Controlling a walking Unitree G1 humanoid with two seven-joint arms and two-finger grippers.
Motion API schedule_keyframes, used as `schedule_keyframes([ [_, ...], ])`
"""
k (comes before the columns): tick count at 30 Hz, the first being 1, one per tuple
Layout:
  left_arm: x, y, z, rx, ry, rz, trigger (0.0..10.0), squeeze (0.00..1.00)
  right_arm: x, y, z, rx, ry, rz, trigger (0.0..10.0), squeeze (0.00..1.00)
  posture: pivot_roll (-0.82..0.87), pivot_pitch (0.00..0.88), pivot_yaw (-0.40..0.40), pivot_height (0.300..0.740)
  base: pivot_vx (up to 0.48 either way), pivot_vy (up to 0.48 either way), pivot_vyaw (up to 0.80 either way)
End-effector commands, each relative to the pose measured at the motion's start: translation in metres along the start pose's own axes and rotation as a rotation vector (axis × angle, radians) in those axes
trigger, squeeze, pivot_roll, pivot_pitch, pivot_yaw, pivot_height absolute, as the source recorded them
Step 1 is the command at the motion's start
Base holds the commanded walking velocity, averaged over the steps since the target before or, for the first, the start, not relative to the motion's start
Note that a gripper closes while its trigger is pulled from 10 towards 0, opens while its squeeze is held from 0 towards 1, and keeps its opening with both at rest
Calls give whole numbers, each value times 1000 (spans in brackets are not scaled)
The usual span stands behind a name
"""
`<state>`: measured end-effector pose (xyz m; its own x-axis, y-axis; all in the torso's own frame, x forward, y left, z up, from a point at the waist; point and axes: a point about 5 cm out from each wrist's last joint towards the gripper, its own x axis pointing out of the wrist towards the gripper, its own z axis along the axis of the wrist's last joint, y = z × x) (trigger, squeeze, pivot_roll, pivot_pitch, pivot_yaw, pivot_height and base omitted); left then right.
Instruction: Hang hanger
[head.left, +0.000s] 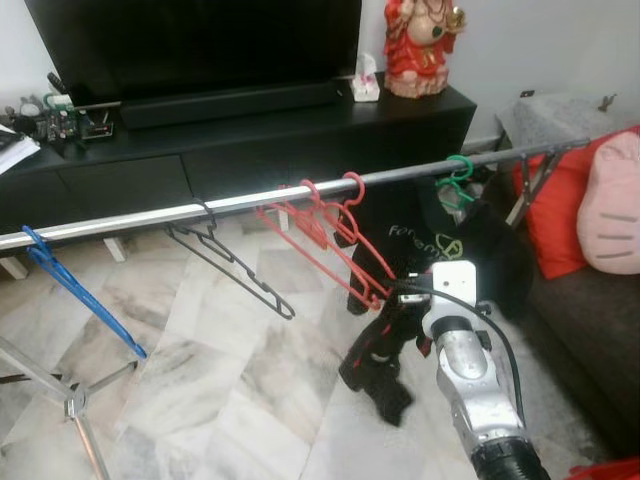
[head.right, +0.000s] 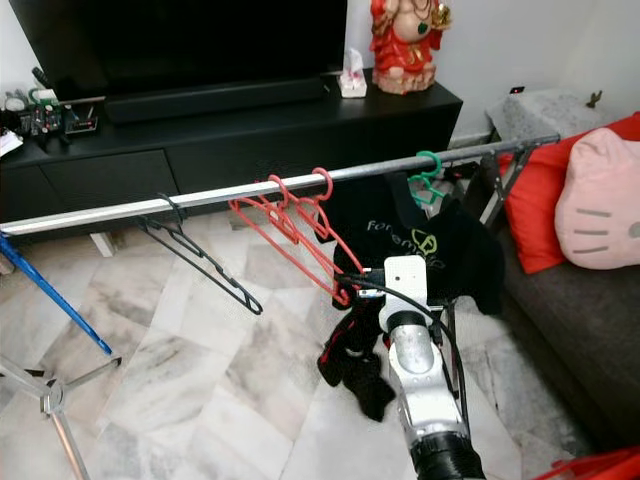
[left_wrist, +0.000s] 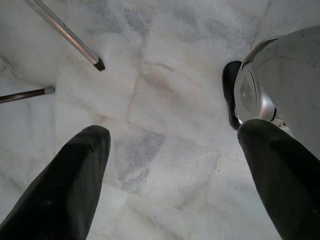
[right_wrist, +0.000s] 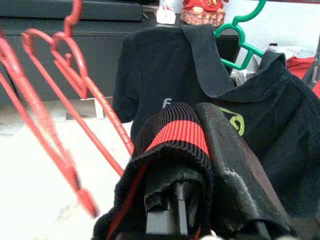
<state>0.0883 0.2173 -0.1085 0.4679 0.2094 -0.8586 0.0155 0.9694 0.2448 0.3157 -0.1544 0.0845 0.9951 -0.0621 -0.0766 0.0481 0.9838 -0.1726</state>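
A silver clothes rail runs across the room. On it hang a blue hanger, a black hanger, several red hangers and a green hanger carrying a black shirt. My right gripper sits just to the right of the lower ends of the red hangers, shut on a black knit garment with a red stripe that droops from it. In the left wrist view my left gripper hangs open over the marble floor, with nothing between its fingers.
A black TV cabinet with a TV and a red statue stands behind the rail. A sofa with red and pink cushions is at the right. The rack's tripod legs spread at the lower left.
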Motion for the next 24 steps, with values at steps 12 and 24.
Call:
schedule_keyframes([
  [12,-6,8,-7,-88,-47,227,10000,0,-22,5,-31,-11,77,107,10000,0,-45,0,-7,740,0,0,0],
  [24,1,40,75,-177,-416,215,10000,0,-42,-5,-88,116,328,36,10000,0,-48,0,-5,740,0,0,0],
])
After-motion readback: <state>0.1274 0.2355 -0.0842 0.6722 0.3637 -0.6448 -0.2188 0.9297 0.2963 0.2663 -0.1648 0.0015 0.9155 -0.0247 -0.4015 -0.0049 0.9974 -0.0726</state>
